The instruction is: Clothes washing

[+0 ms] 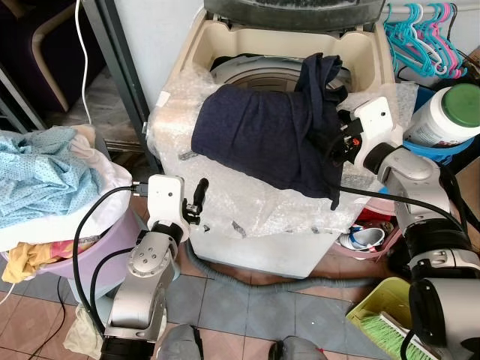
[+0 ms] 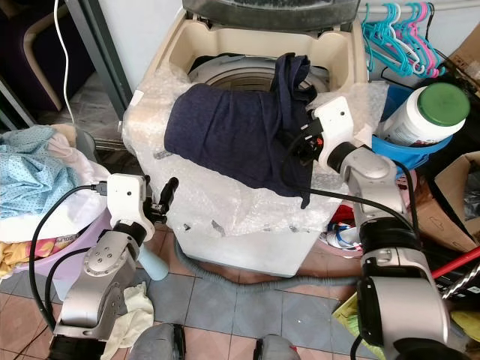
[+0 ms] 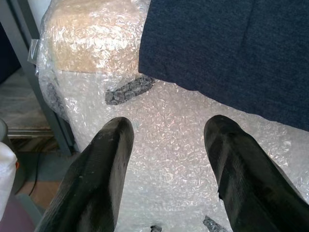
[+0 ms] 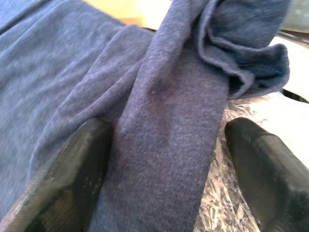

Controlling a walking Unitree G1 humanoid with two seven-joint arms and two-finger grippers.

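Draped over the near rim of the bubble-wrapped washing machine, a navy garment is seen, a raised fold of it bracketed by the spread fingers of the right hand. The left hand is held open before the machine's front.

You have two silver arms with rounded, screw-studded joint housings and white boxy wrist blocks. Black cables loop along each arm. Your left gripper and right gripper have long matte-black fingers.
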